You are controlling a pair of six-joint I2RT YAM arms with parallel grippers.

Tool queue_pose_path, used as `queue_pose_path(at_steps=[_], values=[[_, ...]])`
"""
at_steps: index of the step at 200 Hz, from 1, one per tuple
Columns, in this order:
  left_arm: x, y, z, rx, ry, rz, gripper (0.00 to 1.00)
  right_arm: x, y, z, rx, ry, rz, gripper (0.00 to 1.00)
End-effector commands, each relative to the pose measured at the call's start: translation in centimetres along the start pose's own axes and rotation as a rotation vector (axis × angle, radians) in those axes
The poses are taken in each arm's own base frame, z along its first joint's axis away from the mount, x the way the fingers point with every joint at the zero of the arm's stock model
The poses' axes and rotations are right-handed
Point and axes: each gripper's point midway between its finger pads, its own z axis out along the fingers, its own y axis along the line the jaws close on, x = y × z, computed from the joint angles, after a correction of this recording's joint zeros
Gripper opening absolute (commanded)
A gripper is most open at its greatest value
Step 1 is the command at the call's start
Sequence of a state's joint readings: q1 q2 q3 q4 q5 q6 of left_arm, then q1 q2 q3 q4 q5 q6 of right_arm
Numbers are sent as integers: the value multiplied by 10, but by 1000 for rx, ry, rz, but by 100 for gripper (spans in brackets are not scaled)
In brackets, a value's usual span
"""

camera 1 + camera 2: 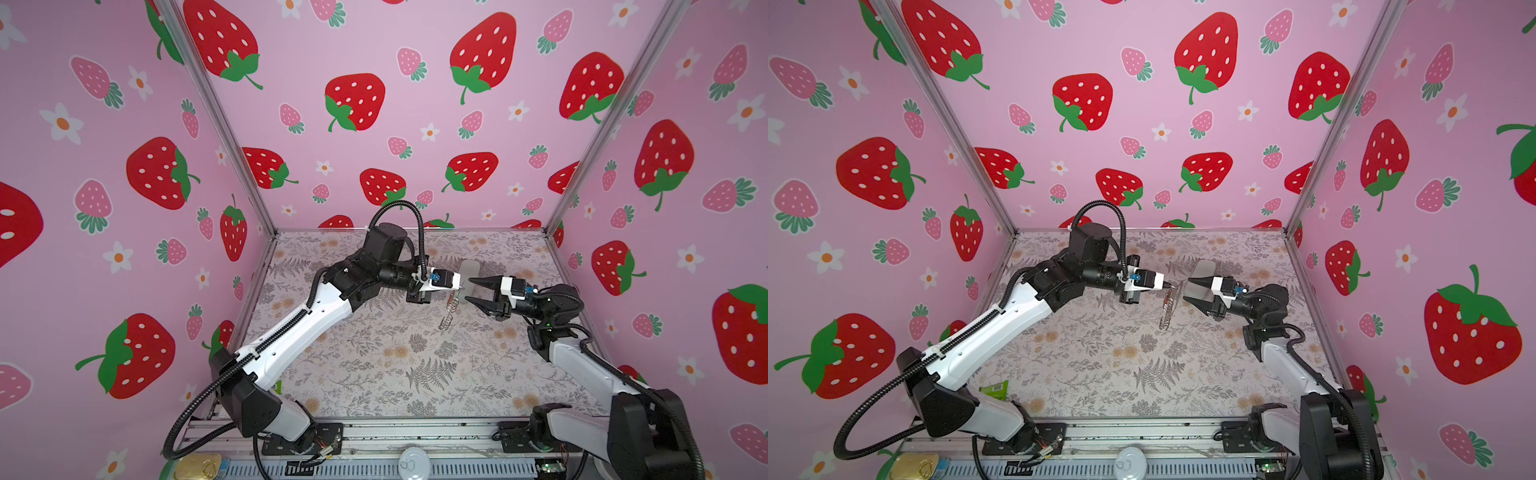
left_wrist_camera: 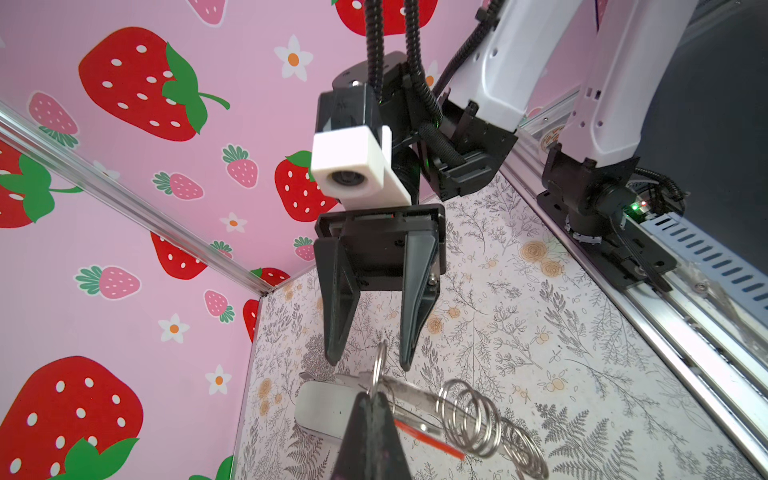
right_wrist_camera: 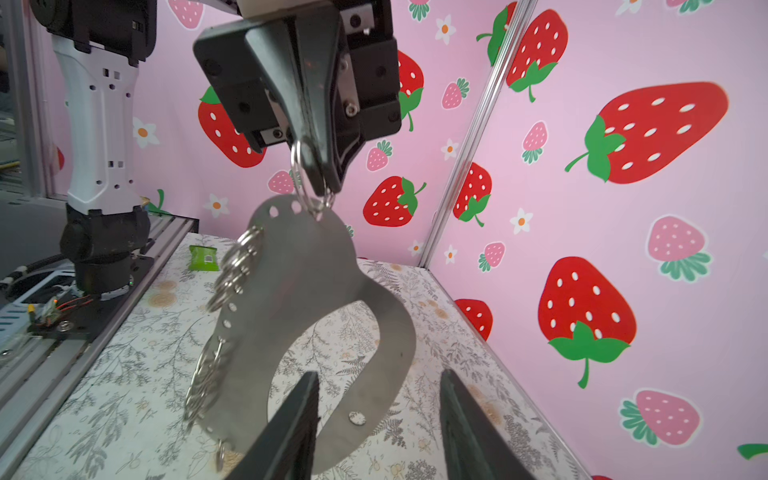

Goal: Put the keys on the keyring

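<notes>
left end effector point(image 3: 322, 183) pinches a ring of the keyring point(image 3: 316, 266) above the table point(image 1: 374, 374); right end effector point(image 2: 370, 359) spread, empty, beside it; red-tagged key point(image 2: 428, 440) hangs there, threading unclear, so next probably regrasp it and work it on.

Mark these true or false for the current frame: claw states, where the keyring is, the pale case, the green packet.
1. The left claw is shut on a silver ring of the keyring. True.
2. The keyring lies flat on the table. False: it hangs from the left claw.
3. The right claw is shut. False: its jaws stand open, facing the keyring.
4. The pale case lies on the table beyond both claws, toward the back wall. True.
5. The green packet sits by the right arm. False: it lies by the left arm.
</notes>
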State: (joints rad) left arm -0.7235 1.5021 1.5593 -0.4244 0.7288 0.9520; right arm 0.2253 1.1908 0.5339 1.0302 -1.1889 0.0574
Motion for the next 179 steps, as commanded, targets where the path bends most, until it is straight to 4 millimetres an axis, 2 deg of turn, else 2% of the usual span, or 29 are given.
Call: queue_pose_path(at_steps=[1,66,125,148,179], values=[[-20,5,-5,17,-61,52,0,-11,6,3,-94,-13,13,50],[-23,3,-5,50,-64,64,0,0,12,6,-186,13,103,48],[-19,8,-5,45,-60,69,0,1,22,4,-232,25,124,36],[-20,9,-5,48,-66,66,0,3,20,5,-219,37,124,39],[-20,8,-5,54,-69,60,0,5,17,5,-207,39,114,38]])
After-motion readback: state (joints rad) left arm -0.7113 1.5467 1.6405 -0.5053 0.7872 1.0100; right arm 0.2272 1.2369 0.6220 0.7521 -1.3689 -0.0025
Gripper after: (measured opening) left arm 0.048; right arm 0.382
